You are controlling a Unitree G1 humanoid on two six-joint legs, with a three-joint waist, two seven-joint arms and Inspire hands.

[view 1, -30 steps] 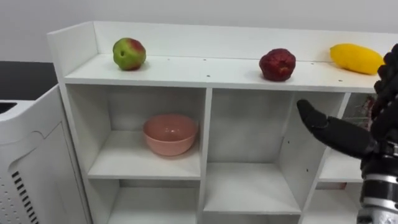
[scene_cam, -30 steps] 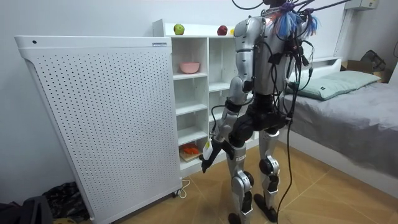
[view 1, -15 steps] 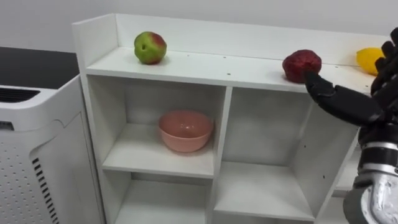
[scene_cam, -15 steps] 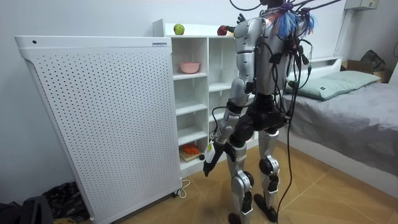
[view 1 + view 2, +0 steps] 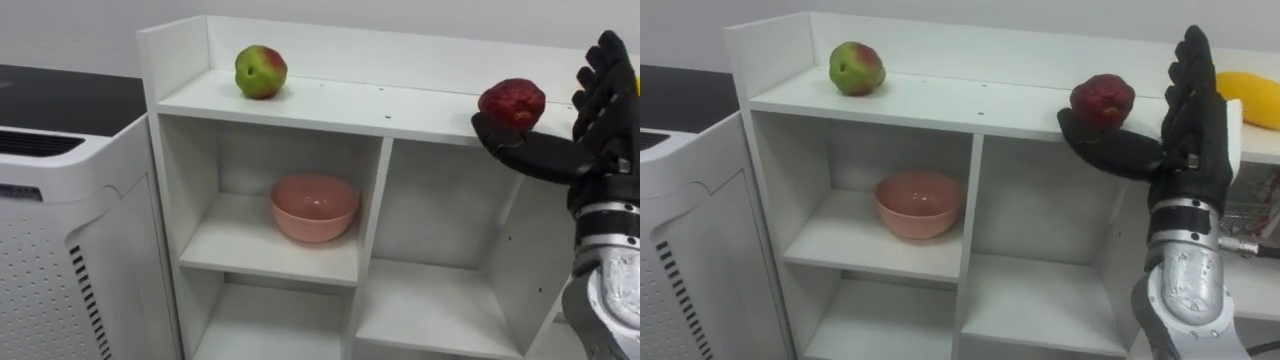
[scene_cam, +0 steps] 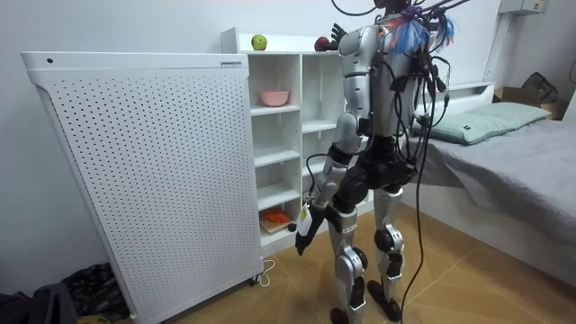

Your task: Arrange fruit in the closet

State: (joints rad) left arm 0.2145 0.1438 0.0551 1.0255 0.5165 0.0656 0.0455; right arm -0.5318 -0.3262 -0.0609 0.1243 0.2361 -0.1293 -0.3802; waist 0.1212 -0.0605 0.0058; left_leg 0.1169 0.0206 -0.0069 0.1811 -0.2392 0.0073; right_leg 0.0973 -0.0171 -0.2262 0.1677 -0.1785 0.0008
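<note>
Fruit sits in a loose row along the closet's (image 5: pixel 400 100) top board, which reads as a starting line-up, not a finished arrangement. The compartments below hold none of it that I can see.

A white perforated unit (image 5: pixel 60 230) stands against the closet's left wall. A green-and-red apple (image 5: pixel 261 72) rests near the left end of the top board, close to the closet's raised back edge. A pink bowl (image 5: pixel 314 207) stands upright in the closet's upper left compartment, empty as far as the view reaches. It looks like the likely place for a fruit to go. A red fruit (image 5: pixel 512 102) sits near the front edge of the top board, above the closet's middle compartment. A yellow fruit (image 5: pixel 1252 100) lies further right on the same board.

In the room view the robot stands upright facing the closet. Its left hand (image 6: pixel 300 236) hangs low beside the closet's bottom shelves, too small there to tell whether it is open.

The right hand (image 5: pixel 1188 135) is raised to the level of the closet's top board, palm turned toward the red fruit. Its fingers (image 5: pixel 1193 70) stand straight and close together just right of that fruit. The thumb (image 5: pixel 1105 150) reaches across in front of the board's edge, under the fruit. It holds nothing. I judge it a wide reach set to close on the red fruit, and I cannot tell whether it touches the fruit.
</note>
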